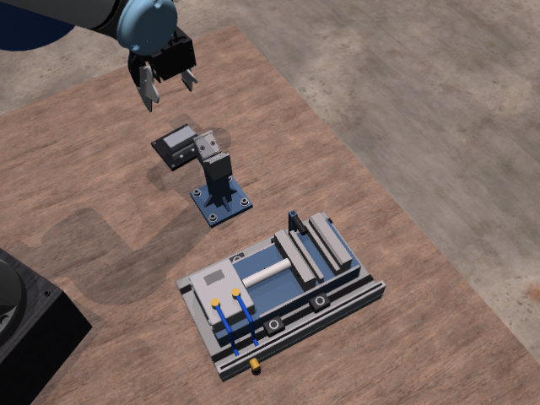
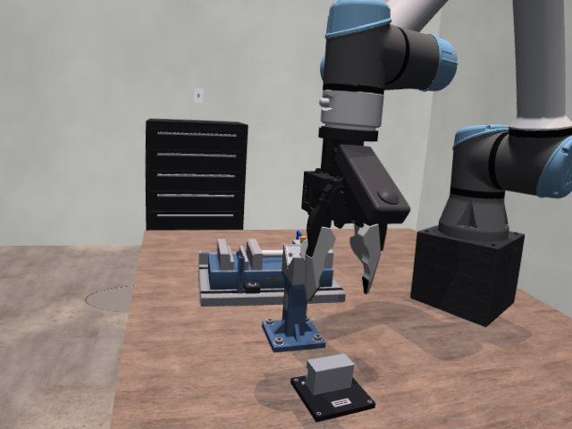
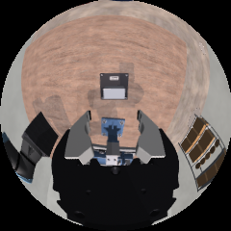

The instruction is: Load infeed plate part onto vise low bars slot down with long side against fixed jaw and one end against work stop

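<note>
The part (image 1: 179,136) (image 2: 329,376) (image 3: 114,93), a grey block, sits on the black infeed plate (image 1: 161,149) (image 2: 323,407) (image 3: 115,83). Its top looks plain; I cannot make out the slot. My gripper (image 1: 170,99) (image 2: 338,295) (image 3: 114,111) is open and empty, high above the table. The V-block (image 1: 208,146) (image 2: 293,267) is empty on its post, between the infeed plate and the vise. The vise is open and empty: fixed jaw (image 1: 330,241) (image 2: 224,255), moving jaw (image 1: 294,260) (image 2: 254,255) on the rod, low bars between them, work stop (image 1: 299,224) at one end.
The V-block's blue base (image 1: 204,209) (image 2: 295,342) is bolted down, and its tall post stands close to the infeed plate. The air cylinder (image 1: 222,288) with blue hoses is at the vise's other end. The robot's black pedestal (image 1: 52,322) (image 2: 461,277) stands on the table.
</note>
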Robot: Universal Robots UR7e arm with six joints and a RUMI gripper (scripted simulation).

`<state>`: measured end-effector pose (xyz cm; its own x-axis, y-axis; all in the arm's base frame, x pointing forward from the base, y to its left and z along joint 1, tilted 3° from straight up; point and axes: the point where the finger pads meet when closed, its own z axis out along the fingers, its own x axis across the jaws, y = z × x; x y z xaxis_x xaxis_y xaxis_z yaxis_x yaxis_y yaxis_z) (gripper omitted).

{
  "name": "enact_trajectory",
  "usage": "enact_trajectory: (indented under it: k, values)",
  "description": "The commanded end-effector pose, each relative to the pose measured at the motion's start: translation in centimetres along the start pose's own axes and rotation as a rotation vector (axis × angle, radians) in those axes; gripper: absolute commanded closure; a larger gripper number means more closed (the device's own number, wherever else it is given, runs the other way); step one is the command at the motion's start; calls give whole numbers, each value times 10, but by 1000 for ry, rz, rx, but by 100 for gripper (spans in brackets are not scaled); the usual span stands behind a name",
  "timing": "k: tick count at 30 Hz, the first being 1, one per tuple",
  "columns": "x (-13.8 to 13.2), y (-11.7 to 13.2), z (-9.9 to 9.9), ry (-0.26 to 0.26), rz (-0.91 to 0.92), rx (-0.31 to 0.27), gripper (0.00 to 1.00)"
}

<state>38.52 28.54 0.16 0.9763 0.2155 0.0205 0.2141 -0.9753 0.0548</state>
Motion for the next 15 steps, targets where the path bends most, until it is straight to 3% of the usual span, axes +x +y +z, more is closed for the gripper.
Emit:
enact_trajectory:
  k: [1,15]
  values:
    - [1,0,13,2,0,0,49]
    - [1,0,45,2,0,0,49]
